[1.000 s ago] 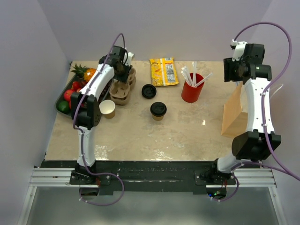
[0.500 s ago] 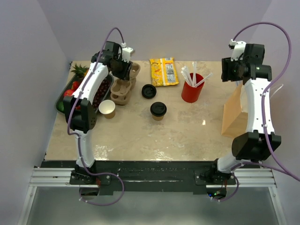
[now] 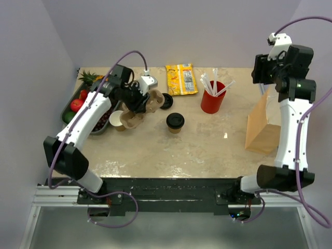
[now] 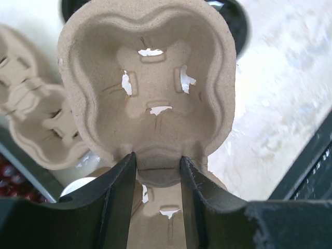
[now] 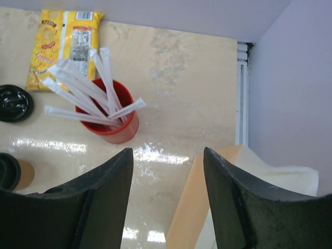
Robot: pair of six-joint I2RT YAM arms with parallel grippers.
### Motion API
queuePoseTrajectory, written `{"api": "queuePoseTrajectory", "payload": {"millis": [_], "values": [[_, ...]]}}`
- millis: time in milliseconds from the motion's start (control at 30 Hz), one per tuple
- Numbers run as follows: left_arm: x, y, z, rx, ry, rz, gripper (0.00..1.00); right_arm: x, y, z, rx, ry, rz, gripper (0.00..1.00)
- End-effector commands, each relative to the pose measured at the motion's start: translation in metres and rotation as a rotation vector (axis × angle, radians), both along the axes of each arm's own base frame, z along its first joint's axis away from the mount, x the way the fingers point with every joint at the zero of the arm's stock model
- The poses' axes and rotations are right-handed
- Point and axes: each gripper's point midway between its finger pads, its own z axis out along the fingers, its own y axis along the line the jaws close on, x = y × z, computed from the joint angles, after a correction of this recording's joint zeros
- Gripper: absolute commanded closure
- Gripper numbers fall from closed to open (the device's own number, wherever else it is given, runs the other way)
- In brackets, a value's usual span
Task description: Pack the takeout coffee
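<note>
The beige stone-patterned table (image 3: 197, 148) carries everything. At its right edge a brown paper bag (image 3: 261, 130) stands upright, its mouth open to the top. The right gripper (image 5: 168, 155) hangs high above the back right corner beside the bag, its jaws spread apart with nothing between them.

At the left edge lies a dark fruit tray (image 3: 65, 106) with a pineapple, red fruit and a green one. The left gripper (image 4: 158, 161) is clamped on the middle bridge between the two cups of a moulded pulp cup carrier (image 4: 148, 104), holding it tilted above the table. More such carriers (image 3: 133, 118) lie just beneath and beside it.

A yellow snack packet (image 3: 180, 79) lies flat at the back. Right of it stands a red cup (image 3: 211, 102) filled with wrapped straws (image 5: 85, 93).

The takeout coffee (image 3: 175, 122) stands upright, lid on, near the middle of the table, well apart from the bag and untouched by either gripper. A lidless paper cup (image 3: 116, 120) stands beside the tray. A loose black lid (image 3: 167, 100) lies flat just behind the coffee, next to the held carrier.
</note>
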Motion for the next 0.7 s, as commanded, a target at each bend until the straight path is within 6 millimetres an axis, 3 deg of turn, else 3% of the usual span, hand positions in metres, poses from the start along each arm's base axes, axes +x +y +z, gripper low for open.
{"api": "queuePoseTrajectory", "payload": {"millis": [0,100,267,300,433,600,667], "values": [[-0.045,-0.012,0.015,-0.023,-0.08,-0.178,0.8,0.018,0.007,0.042,0.086,-0.13,0.005,0.41],[-0.077,-0.017,-0.009,-0.023,-0.051,-0.273,0.8,-0.008,-0.01,0.059,-0.006,-0.173,-0.083,0.4],[-0.107,-0.03,-0.028,-0.041,-0.071,-0.42,0.81,-0.042,-0.057,0.038,-0.168,-0.012,-0.303,0.37],[-0.106,-0.034,-0.028,-0.049,-0.098,-0.433,0.81,-0.052,-0.073,0.041,-0.203,0.004,-0.382,0.36],[-0.112,-0.041,-0.044,-0.068,-0.125,-0.481,0.81,-0.08,-0.091,0.064,-0.266,0.002,-0.463,0.36],[-0.109,-0.043,-0.062,-0.037,-0.122,-0.508,0.81,-0.115,-0.127,0.07,-0.392,0.057,-0.59,0.33],[-0.107,-0.043,-0.069,-0.025,-0.121,-0.507,0.81,-0.124,-0.141,0.057,-0.464,0.136,-0.615,0.3]]}}
